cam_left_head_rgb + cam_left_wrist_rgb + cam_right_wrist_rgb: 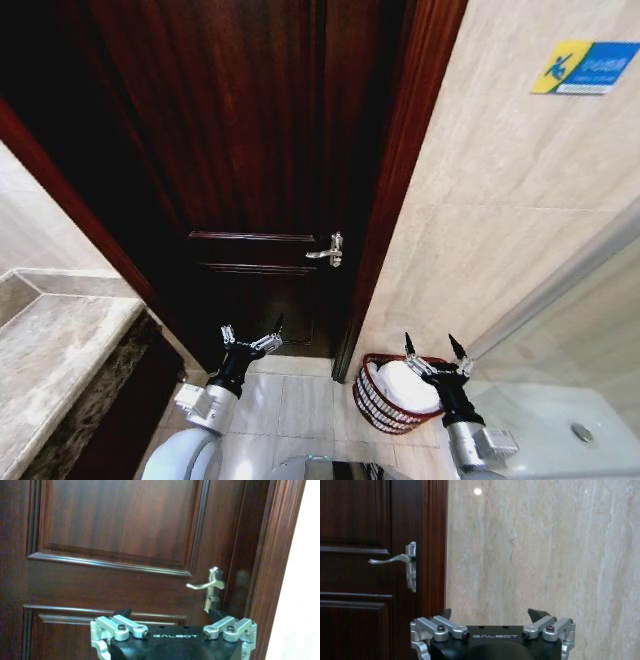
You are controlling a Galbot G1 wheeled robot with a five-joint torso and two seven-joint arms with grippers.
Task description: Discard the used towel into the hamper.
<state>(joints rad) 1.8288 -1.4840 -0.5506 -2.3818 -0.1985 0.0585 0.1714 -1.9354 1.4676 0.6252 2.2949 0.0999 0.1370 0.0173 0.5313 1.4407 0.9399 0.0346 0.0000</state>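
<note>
A closed dark wooden door (pixel 250 170) with a silver lever handle (pixel 328 250) faces the robot, beige tiled wall (pixel 500 200) alongside. The hamper (pixel 378 400) stands on the floor by the door frame, holding a white towel (pixel 405 385). The right gripper (pixel 437 352) hovers above it, fingers spread, empty. The left gripper (pixel 250 335) is likewise released, before the door.

I read "GALBOT" on the left gripper (pixel 170 620) body and on the right gripper (pixel 492 619) body; the wall sign (pixel 585 67) text is too small
</note>
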